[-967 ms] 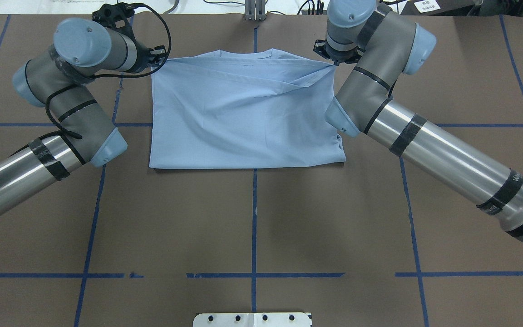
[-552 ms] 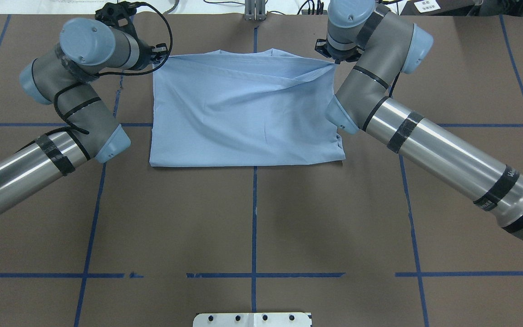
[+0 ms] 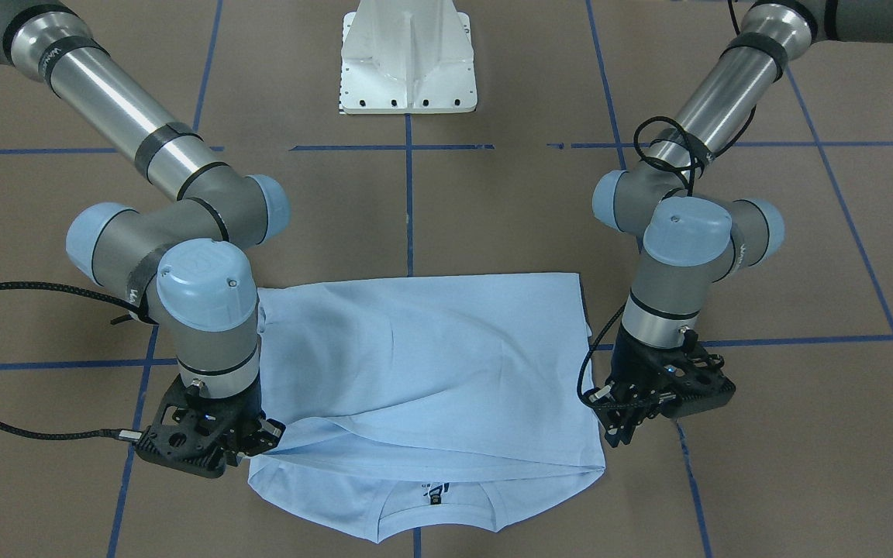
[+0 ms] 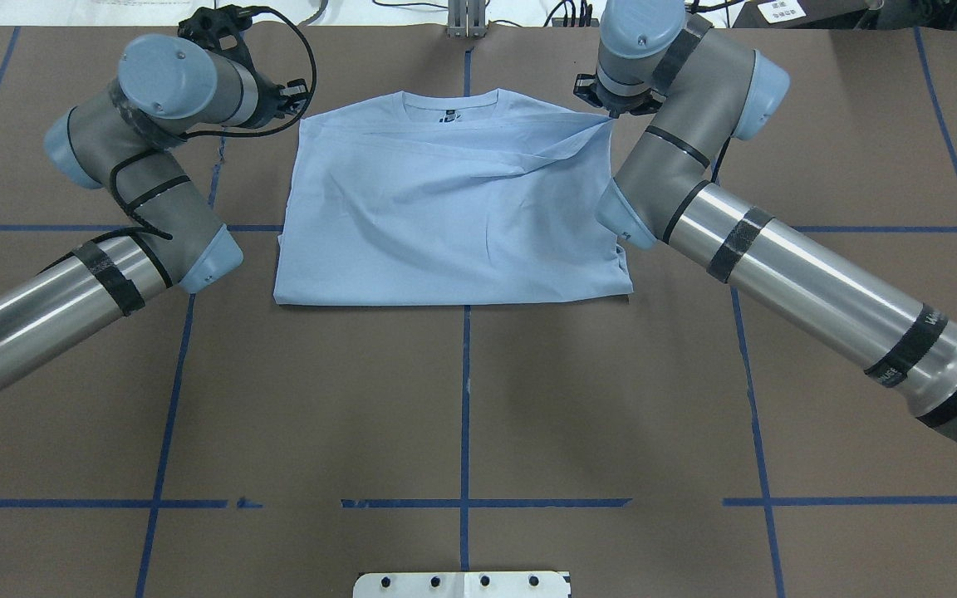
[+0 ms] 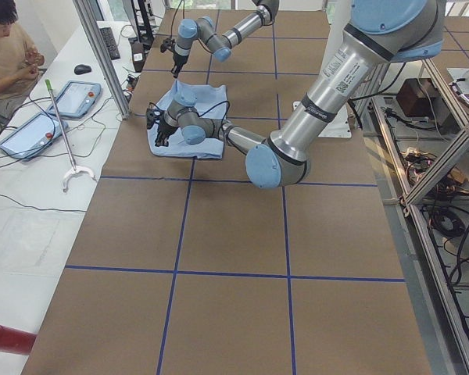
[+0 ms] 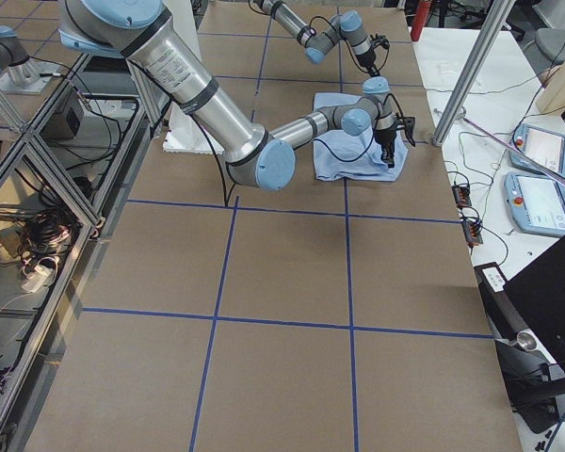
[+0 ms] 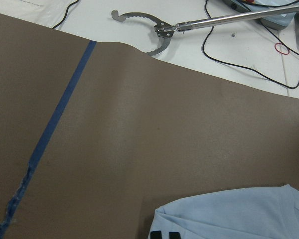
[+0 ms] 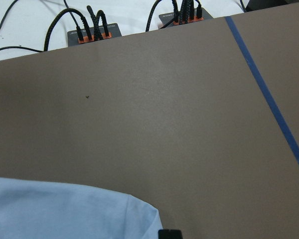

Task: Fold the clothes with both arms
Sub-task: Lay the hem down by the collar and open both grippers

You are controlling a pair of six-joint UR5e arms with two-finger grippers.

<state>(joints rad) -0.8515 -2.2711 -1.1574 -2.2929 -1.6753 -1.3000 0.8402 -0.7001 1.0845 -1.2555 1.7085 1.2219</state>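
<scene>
— Where's the shirt (image 4: pixel 445 224)?

— Flat on the brown table (image 4: pixel 462 399), toward the far edge from me, its lower half doubled up toward the neck.

— And your pincers?

— From above, my arms mostly hide them. The camera across the table shows my right pincer (image 3: pixel 264 438) pinching the corner of the folded layer, held slightly off the cloth beneath. My left pincer (image 3: pixel 615 434) stands just beside the other corner; spread or pressed together, I cannot tell. That camera also shows the dark label (image 3: pixel 435 497) plainly.

One camera looks down from behind the base (image 4: pixel 462 584), one faces it, two watch from the tabletop's (image 4: pixel 462 399) ends, two sit close. All see the T-shirt (image 4: pixel 445 216).
</scene>
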